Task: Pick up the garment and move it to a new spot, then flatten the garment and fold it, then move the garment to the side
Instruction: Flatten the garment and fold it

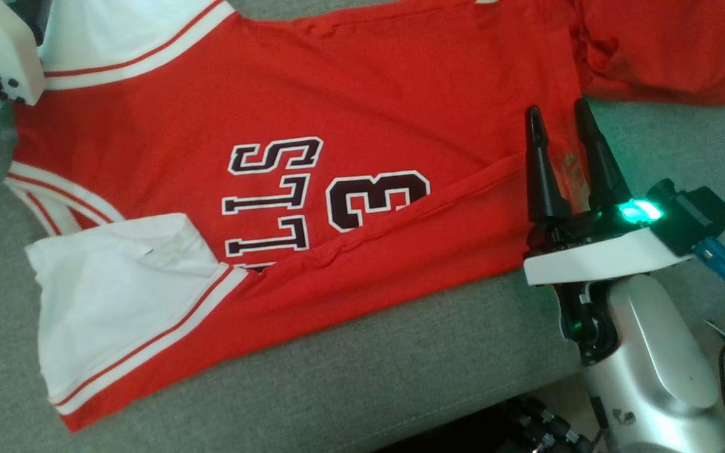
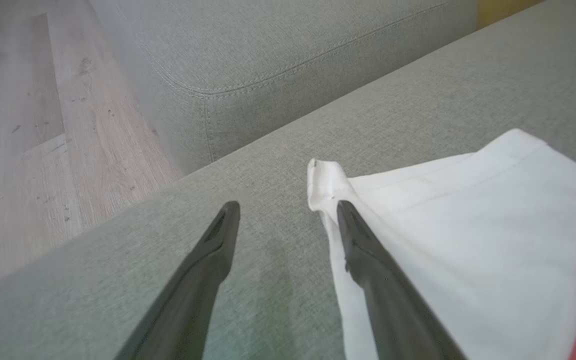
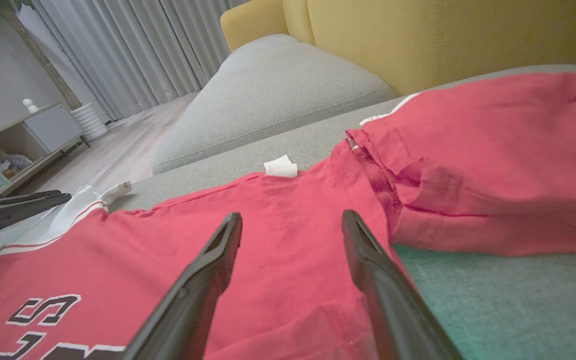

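Red jersey (image 1: 350, 113), white sleeves (image 1: 117, 296), black lettering (image 1: 274, 195), is spread on grey sofa (image 1: 400, 352), lower edge folded over. Left tool (image 2: 288, 207) and right tool (image 1: 557, 110) are released, nothing held.

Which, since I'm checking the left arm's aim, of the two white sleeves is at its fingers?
The head view's upper sleeve, beside the left gripper; the lower sleeve lies well clear.

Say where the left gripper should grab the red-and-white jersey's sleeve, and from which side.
Pinch the white fabric sleeve's curled-up corner, approaching from the bare grey fabric sofa seat: that corner lifts off the seat just ahead of the open left gripper.
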Motion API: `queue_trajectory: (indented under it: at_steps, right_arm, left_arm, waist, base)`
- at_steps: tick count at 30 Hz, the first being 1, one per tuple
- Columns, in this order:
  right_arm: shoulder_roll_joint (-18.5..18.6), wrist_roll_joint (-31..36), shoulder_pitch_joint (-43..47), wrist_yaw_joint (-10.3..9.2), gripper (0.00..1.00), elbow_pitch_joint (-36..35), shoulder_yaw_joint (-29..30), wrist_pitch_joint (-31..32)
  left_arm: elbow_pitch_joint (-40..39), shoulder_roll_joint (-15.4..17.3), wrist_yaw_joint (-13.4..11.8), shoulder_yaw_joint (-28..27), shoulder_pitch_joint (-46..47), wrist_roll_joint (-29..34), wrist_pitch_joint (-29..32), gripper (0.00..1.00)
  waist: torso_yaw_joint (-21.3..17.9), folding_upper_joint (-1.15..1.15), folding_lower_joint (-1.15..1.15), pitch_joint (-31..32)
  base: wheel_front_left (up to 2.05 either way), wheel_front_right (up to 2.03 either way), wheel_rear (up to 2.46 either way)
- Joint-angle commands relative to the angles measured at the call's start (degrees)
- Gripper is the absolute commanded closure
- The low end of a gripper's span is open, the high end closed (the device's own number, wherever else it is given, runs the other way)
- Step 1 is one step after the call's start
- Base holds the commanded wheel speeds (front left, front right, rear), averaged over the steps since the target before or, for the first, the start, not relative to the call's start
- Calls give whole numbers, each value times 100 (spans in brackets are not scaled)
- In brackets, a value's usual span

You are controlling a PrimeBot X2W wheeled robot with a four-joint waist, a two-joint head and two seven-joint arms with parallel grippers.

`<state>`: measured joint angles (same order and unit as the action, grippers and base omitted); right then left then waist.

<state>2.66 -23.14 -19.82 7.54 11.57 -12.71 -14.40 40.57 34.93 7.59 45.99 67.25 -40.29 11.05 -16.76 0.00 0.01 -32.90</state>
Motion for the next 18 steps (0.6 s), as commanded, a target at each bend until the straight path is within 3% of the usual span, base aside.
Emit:
queue_trajectory:
  at_steps: [1,11,12,13,18]
  right_arm:
    - [21,-58,17,-5,0,-184,-116,-60]
    - [21,-72,-66,-5,0,-161,-126,-60]
    - [21,-73,-77,-5,0,-152,-123,-60]
    - [21,-70,-84,-5,0,-140,-119,-60]
    - [21,-26,-115,-5,0,-38,-99,-60]
  left_arm:
    - [-73,258,-10,-119,320,-72,-28,0]
    - [231,260,-10,538,652,-673,-20,2]
    - [229,248,-10,612,667,-737,-6,54]
    - [202,239,-10,697,671,-814,16,100]
    - [95,291,-10,991,721,-1117,-223,100]
  waist:
    - [-43,0,-1,-43]
    - [-122,0,-1,-185]
    - [-121,0,-1,-191]
    - [-119,0,-1,-194]
    - [-79,0,-1,-119]
  base:
    - [0,0,0]
    - [0,0,0]
    - [0,0,0]
    - [0,0,0]
    - [0,0,0]
